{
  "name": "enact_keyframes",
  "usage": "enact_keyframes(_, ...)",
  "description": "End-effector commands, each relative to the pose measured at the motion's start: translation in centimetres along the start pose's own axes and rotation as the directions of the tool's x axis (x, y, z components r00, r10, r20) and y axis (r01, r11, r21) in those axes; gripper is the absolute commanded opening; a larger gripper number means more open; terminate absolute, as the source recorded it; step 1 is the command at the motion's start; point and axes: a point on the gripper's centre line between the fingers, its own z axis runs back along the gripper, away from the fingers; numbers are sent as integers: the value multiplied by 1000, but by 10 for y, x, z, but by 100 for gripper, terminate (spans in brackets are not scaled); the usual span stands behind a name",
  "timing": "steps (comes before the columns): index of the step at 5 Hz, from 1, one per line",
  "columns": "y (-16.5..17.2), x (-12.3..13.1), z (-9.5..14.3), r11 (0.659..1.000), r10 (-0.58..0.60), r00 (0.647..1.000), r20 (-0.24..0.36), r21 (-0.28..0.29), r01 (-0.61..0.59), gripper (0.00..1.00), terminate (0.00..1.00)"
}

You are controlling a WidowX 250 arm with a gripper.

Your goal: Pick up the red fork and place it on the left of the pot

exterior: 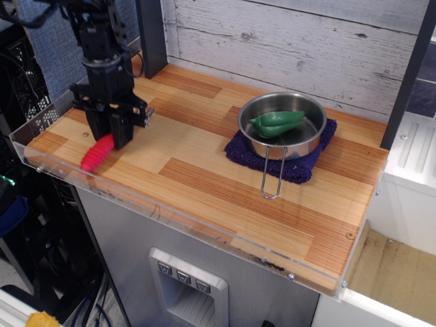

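Observation:
The red fork [95,154] lies at the table's far left, its red handle pointing to the front left and its grey tines [146,116] poking out to the right of my fingers. My gripper [112,136] comes down from above and is shut on the fork's middle. I cannot tell whether the fork is off the wood. The shiny steel pot [286,146] stands at the back right on a purple cloth, far from the gripper. Its wire-loop handle [272,178] points toward the front.
A green pepper [276,122] lies inside the pot. The dark purple cloth [303,170] sits under it. A clear plastic rim [136,197] edges the wooden table [204,170]. A dark post [151,34] stands behind the gripper, with a plank wall at the back.

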Motion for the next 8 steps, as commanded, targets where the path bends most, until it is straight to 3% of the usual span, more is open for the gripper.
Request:
enact_keyframes(1,10,3,81,997,76,988,135,23,-80,0,0)
enact_keyframes(2,-32,17,79,1000,6,992,124,13,-8,0,0)
enact_keyframes(3,-76,29,63,998,-40,994,105,42,36,0,0)
enact_keyframes(4,-92,38,45,997,-5,996,86,81,-2,0,0)
enact_keyframes(6,-74,54,28,991,79,994,72,102,-86,0,0)
enact_keyframes(8,-94,67,25,996,42,996,79,80,-48,0,0)
